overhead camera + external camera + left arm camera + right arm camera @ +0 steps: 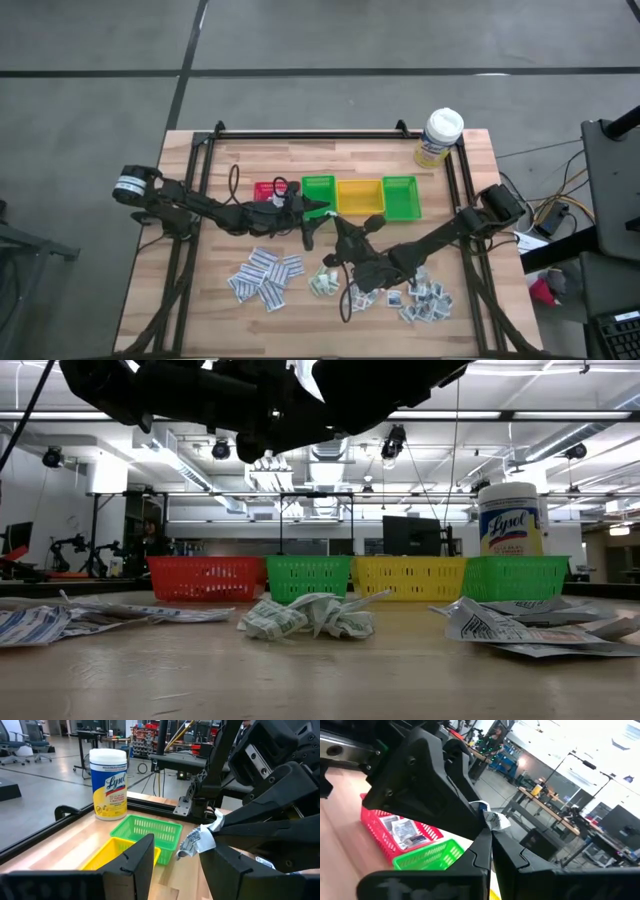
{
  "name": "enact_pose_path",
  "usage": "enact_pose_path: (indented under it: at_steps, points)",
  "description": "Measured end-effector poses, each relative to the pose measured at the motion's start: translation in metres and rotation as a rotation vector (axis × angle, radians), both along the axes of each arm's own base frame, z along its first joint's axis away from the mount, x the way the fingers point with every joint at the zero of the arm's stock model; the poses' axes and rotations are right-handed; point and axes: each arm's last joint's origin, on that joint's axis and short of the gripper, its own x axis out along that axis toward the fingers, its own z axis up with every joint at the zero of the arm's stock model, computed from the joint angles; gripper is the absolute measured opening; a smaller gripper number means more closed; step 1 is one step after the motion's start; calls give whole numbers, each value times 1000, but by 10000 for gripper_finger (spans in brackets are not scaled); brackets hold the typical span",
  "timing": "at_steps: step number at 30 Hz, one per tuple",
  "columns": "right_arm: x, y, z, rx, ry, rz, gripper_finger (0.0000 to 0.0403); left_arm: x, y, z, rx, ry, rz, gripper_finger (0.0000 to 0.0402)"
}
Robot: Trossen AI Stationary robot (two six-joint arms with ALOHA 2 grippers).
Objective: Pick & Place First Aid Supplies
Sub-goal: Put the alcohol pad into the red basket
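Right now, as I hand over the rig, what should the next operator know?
Right gripper: shut on a crumpled white packet, held up near the bins.
Left gripper: open, empty, facing that packet above the left green bin.
Done: some packets in the red bin.
Left: three packet piles on the table: left, middle, right.

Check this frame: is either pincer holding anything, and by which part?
The right pincer pinches a crumpled white packet by one edge between its fingertips; the rest sticks out beyond them. The left pincer is open and holds nothing.
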Motion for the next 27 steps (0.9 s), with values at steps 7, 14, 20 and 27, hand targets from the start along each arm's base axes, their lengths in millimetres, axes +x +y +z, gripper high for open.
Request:
enact_pose_path:
  at_steps: [7, 14, 20, 27]
  points:
    - [0, 0, 0, 1, 1, 4, 8, 0, -1, 0, -1, -1, -31, 159]
    - [0, 0, 0, -5, 10, 4, 8, 1, -3, 1, -1, -3, -82, 97]
    - [0, 0, 0, -8, 14, 4, 8, 1, -4, 0, 27, 6, -137, 9]
    - [-1, 1, 0, -61, 92, 12, 8, 1, -5, 0, 27, 5, -145, 2]
